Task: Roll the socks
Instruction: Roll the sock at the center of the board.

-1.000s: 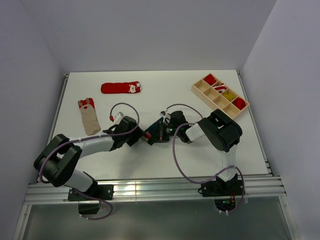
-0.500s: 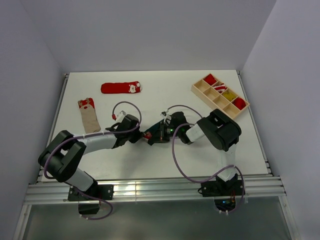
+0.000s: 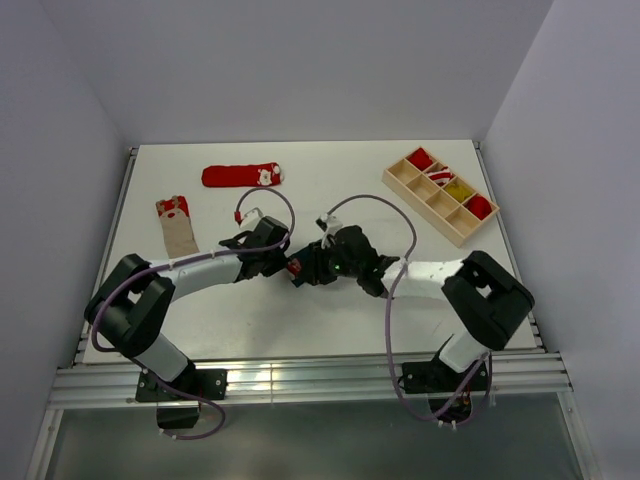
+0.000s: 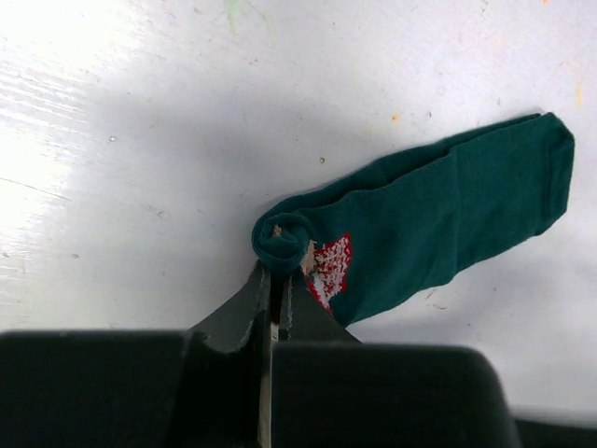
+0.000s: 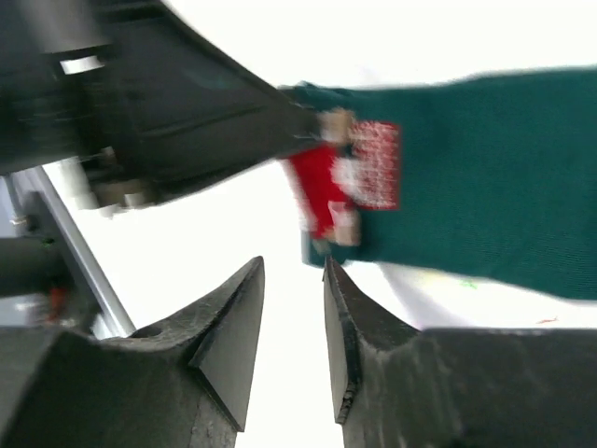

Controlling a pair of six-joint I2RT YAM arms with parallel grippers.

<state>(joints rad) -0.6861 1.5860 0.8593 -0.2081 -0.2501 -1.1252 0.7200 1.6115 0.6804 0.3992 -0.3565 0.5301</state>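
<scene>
White walls stood around a big white table [image 3: 330, 205], and both arms were bent in over the middle of it so their tips met at one sock. At the back right lay a wooden tray [image 3: 421, 211] with little boxes. Red and yellow things [image 3: 452, 188] sat in them, too small to tell what they were. A red sock [image 3: 242, 176] lay flat at the back and a beige sock [image 3: 179, 232] lay flat on the left. Both were well away from the arms, most likely waiting for their turn. The green sock [image 4: 438, 219] lay on the table in the middle, between the two grippers. Its cuff end was curled into a small tight roll and the rest was flat, so the rolling looked only just begun. The left gripper [image 4: 277, 278] was closed tight on that small roll, probably to keep it from coming undone. The right gripper [image 5: 292, 280] was just beside the same end of the sock, near its little red and white figure. Its jaws stood a small way apart with nothing between them, and it was hard to tell if the tips touched the sock.
</scene>
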